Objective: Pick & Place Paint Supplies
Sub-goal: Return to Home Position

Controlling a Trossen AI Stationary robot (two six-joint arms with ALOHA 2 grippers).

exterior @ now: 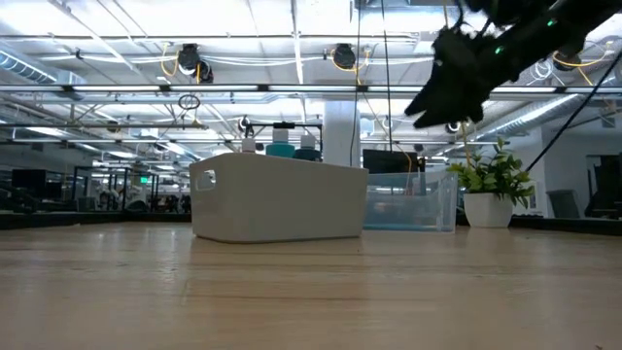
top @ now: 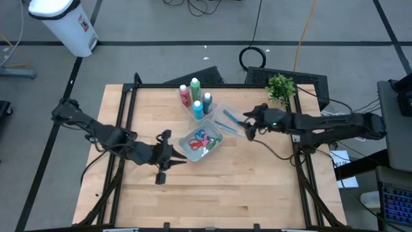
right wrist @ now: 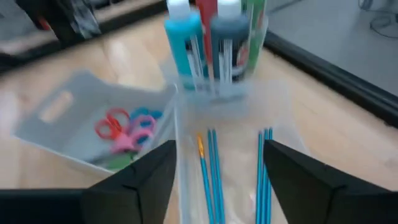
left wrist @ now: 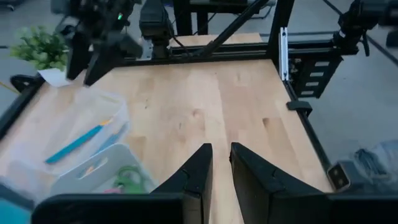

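The blue brushes point(right wrist: 208, 171) lie in the clear tub point(top: 220, 111), with the bottles point(right wrist: 208, 31) just beyond. My worry is the pull-back: if I let the right gripper point(right wrist: 219, 148) sink while retracting, a finger could hook the tub's rim and tip it, spilling brushes. That gripper hangs above the tub, fingers spread wide and empty, its arm reaching in from the table's right. The left gripper point(left wrist: 219, 155) sits near the scissors point(top: 203, 138), fingers barely parted, holding nothing.
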